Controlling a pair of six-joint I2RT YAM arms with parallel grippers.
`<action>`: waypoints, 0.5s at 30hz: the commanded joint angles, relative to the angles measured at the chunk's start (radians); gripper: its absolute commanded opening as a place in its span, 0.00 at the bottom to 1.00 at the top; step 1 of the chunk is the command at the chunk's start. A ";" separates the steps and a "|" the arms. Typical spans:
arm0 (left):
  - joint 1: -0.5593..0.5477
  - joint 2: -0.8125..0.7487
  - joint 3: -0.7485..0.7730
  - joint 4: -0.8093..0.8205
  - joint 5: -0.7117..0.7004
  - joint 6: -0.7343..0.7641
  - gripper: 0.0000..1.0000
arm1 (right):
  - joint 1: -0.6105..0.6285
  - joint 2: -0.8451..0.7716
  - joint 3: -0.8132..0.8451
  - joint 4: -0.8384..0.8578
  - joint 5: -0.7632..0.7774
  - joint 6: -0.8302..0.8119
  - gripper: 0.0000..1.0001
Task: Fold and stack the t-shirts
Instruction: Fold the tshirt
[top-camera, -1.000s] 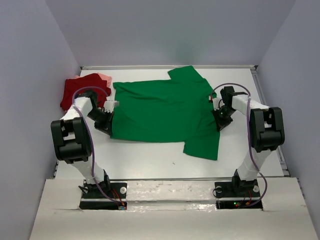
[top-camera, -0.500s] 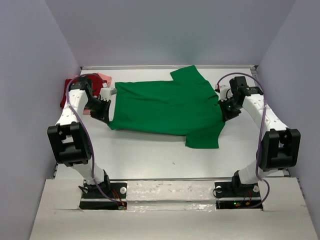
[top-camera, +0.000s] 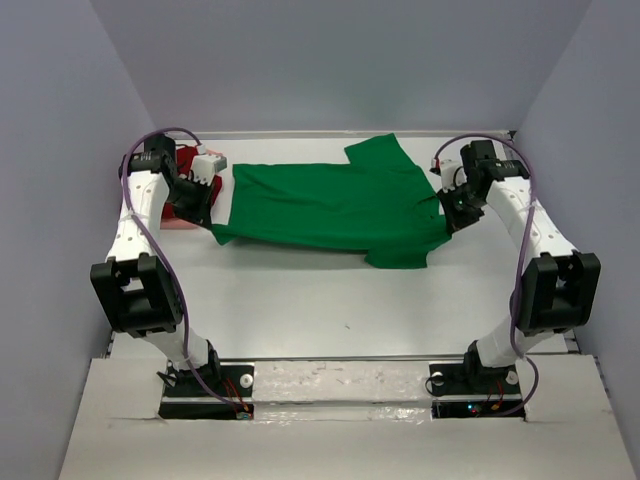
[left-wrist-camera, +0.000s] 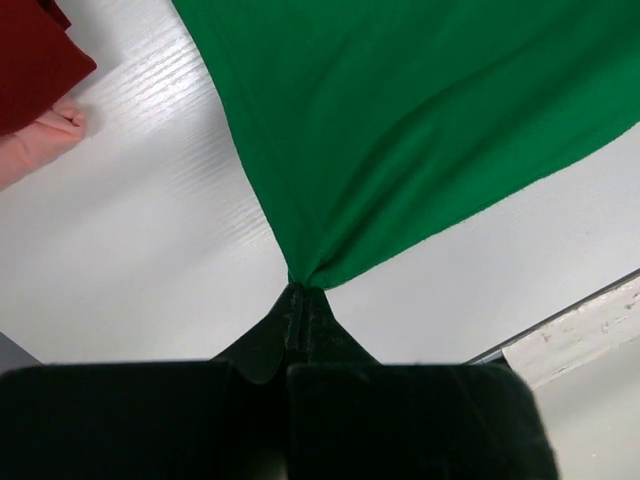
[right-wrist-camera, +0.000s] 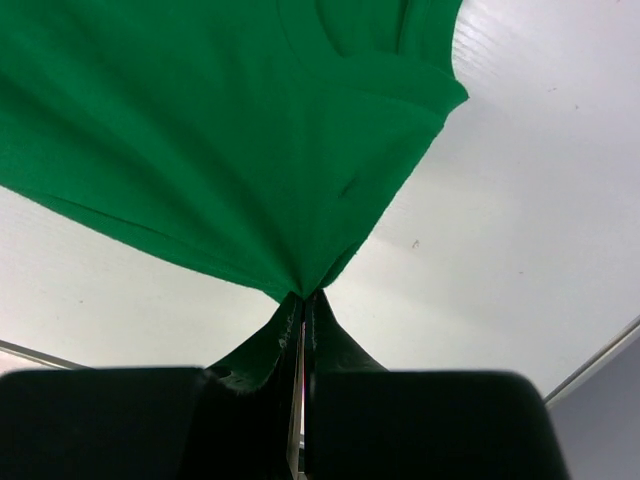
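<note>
Progress early: green t-shirt (top-camera: 330, 205) is stretched between the arms over the far half of the worktop (top-camera: 330, 300), with no fold in it. Left pincer (left-wrist-camera: 300, 298) is clamped on one bunched edge, right pincer (right-wrist-camera: 303, 298) on the opposite edge. Dark red t-shirt (left-wrist-camera: 30, 50) and pale pink t-shirt (left-wrist-camera: 40, 140) lie together at far left; cannot tell whether they are folded. Judged: green shirt's folding and the stacking remain.

spread t-shirt (top-camera: 330, 205) centre, folded t-shirts (left-wrist-camera: 30, 60) far left
</note>
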 joint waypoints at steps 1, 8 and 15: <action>-0.003 -0.024 0.031 -0.010 -0.023 -0.019 0.00 | -0.004 0.041 0.046 -0.001 0.006 -0.006 0.00; -0.016 0.002 0.004 0.004 -0.032 -0.033 0.00 | -0.004 0.115 0.100 0.005 -0.025 0.003 0.00; -0.047 0.007 -0.036 0.053 -0.057 -0.059 0.00 | -0.004 0.141 0.121 0.011 -0.025 0.000 0.00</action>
